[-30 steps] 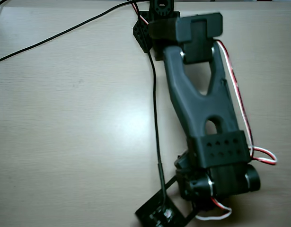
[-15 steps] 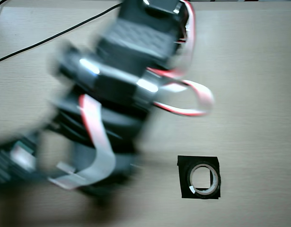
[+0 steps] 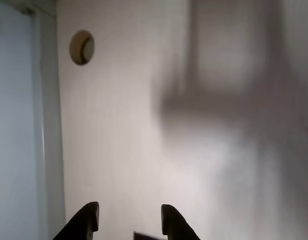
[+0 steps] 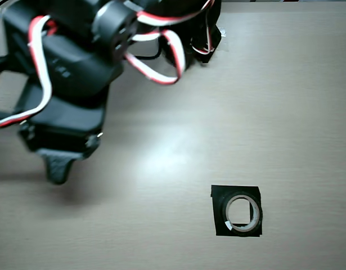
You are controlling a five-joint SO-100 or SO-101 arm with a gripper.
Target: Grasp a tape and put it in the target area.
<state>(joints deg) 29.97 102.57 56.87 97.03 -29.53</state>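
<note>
One tape (image 4: 243, 212) lies inside the target area (image 4: 219, 211) — fingers (image 3: 86, 220) apart, empty.

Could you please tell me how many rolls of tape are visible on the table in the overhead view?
1. The tape lies inside the target area, at the table's lower right in the overhead view. The arm hides the upper left corner, so another could sit there.

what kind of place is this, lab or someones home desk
Can't tell which. It's a plain wooden tabletop set up for robot practice: a wired arm, a tape roll, and a black taped target area.
</note>
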